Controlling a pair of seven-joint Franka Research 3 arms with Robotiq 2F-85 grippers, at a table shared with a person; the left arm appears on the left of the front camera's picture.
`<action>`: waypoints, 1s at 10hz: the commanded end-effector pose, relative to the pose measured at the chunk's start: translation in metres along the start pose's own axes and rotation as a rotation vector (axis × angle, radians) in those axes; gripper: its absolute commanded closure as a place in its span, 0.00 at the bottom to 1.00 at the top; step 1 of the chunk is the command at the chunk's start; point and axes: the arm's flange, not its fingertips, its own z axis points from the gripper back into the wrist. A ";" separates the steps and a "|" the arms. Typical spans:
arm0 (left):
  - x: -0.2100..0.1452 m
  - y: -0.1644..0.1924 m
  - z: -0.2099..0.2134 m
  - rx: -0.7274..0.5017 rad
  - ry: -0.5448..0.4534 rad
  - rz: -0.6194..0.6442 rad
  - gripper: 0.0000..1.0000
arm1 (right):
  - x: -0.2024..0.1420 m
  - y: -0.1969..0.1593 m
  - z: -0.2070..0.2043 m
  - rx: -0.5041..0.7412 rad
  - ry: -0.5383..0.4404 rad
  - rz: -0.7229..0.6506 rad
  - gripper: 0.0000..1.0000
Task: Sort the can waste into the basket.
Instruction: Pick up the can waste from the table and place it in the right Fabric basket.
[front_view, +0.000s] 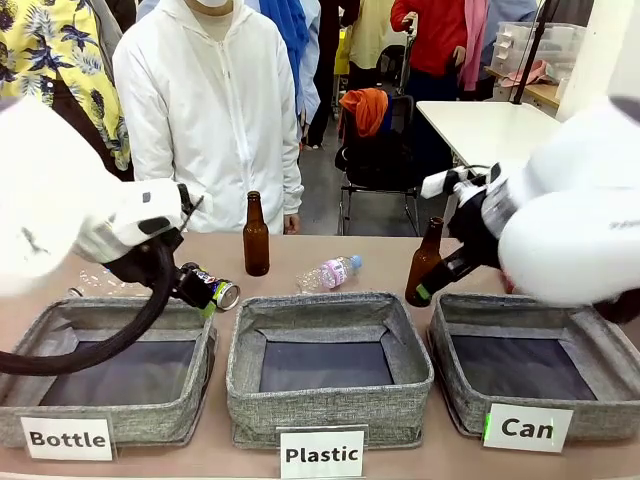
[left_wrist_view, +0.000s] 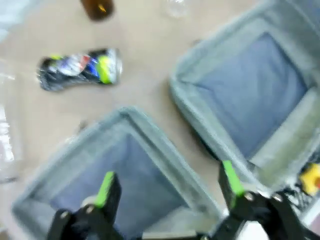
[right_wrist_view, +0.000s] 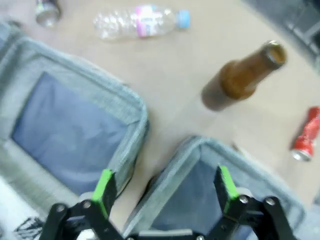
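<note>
So, pretty much nothing had been sorted at this point. The basket (front_view: 600, 418) tagged with the "Can" card (front_view: 527, 428) was seen with a bare dark base. No can was spotted in the part that showed, though its far right corner was covered by the arm.

The dark printed can (front_view: 215, 292) was found lying on its side on the table (front_view: 380, 255), just behind the "Bottle" bin (front_view: 150, 418) and well apart from where it was meant to go. The crushed red can (right_wrist_view: 306, 135) was lying on the table too, outside the basket and near a brown bottle (right_wrist_view: 240, 77).

The left gripper (left_wrist_view: 167, 182) was held with its jaws spread wide and nothing between them, above the bin rims, with the dark can out ahead of it. The right gripper (right_wrist_view: 165, 185) was likewise spread and empty, hovering over a bin's edge.

Judged from that, neither can had been picked up or dropped in yet, so basically the whole job was left to do.
</note>
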 end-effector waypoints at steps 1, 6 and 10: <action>-0.001 -0.012 0.066 -0.106 0.014 0.124 0.00 | 0.000 0.002 0.061 0.058 -0.001 -0.196 0.00; -0.121 0.095 0.185 -0.526 -0.325 0.310 0.00 | -0.087 -0.105 0.156 0.554 -0.159 -0.455 0.00; -0.213 0.206 0.172 -0.712 -0.514 0.676 0.00 | -0.204 -0.211 0.167 0.723 -0.470 -0.810 0.00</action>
